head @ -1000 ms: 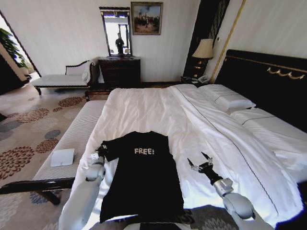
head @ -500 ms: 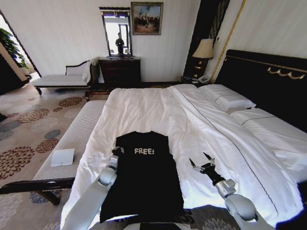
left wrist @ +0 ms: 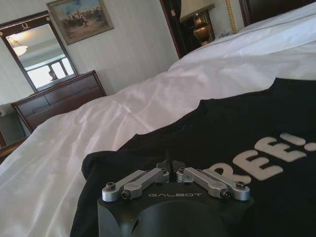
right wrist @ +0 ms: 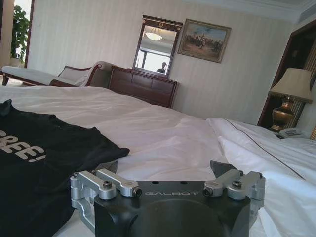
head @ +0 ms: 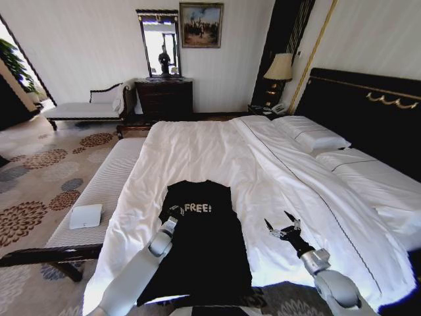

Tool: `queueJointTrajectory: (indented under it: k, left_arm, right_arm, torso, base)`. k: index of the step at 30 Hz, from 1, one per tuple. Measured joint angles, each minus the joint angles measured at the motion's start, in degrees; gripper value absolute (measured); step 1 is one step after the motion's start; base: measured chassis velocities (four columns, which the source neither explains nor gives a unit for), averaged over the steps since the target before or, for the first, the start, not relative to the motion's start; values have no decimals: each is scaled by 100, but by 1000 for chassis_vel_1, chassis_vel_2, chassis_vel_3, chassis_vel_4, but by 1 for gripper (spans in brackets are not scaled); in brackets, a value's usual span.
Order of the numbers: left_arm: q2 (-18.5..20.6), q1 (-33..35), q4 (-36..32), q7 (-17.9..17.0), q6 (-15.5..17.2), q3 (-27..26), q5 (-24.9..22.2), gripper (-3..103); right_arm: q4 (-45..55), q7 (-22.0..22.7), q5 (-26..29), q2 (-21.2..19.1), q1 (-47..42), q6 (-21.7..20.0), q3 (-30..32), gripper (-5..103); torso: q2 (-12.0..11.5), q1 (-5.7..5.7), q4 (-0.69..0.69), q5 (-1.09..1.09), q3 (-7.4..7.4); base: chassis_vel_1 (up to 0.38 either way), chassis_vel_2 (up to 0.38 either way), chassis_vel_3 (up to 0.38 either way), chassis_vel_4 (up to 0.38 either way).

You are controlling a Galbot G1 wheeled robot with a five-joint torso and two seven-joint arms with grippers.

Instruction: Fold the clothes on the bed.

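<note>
A large bed (head: 217, 155) with white sheets and dark headboard carries a black short-sleeved T-shirt (head: 200, 247) lettered "FREE!" near its foot; the left gripper (head: 175, 211), fingers pinched on folded fabric beside the lettering; the right gripper (head: 281, 222) hovers spread over bare sheet alongside

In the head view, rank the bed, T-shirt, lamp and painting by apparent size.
1. bed
2. T-shirt
3. painting
4. lamp
</note>
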Motion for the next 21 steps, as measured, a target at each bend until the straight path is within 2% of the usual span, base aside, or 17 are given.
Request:
queueJointTrajectory:
  k: [11,21]
  left_arm:
    - [-26,-106,-56,-103,309,361,-256,1]
    - [-127,-134,175,-122,359,573,-254,1]
  right_arm:
    - [7,0,-22,13,31,-4,-33,100]
    - [-16,0,-28,37,24,9,-32,100]
  torso:
    - [0,1,0,0,0]
    - [0,1,0,0,0]
  base:
    - [0,0,0,0]
    - [0,0,0,0]
